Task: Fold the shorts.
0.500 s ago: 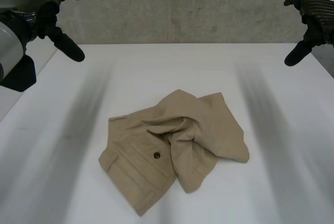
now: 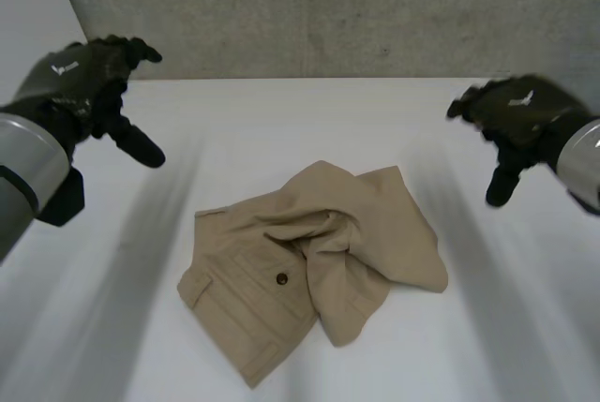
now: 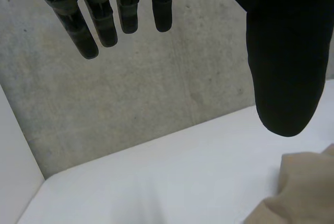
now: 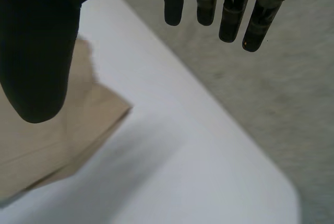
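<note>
"Head view, nearest part first: what lies closest?"

"The tan shorts (image 2: 314, 261), around the middle of the white table (image 2: 487, 355). Their near side lies fairly flat and shows a pocket (image 2: 258, 282) with a dark button (image 2: 281, 278). Beyond that the cloth is bunched, and one leg is thrown across toward the right arm's side."

"And the hands?"

"Farther back, one on each side, both well apart from the shorts. The left hand (image 2: 89, 83) hangs above the table's far left part. The left wrist view shows its fingers (image 3: 104, 20) straight and its thumb (image 3: 284, 78) spread wide, with nothing between them. The right hand (image 2: 516, 116) mirrors it at the far right. Its fingers (image 4: 229, 10) are straight and its thumb (image 4: 36, 51) stands apart, holding nothing, and a corner of the shorts lies beside that thumb."

"Behind them?"

"A concrete wall (image 2: 356, 8) at the table's far edge."

"Which step is this?"

"The reach, I'd judge. No fold is made and neither hand touches the cloth."

"What does the next move call for?"

"Probably both hands come down and inward onto the shorts. The crumpled leg wants pinching at its hem and drawing out flat before any fold can sit square. The bunched middle looks likely to drag along, so one hand may need to pin the pocket side while the other pulls."
</note>
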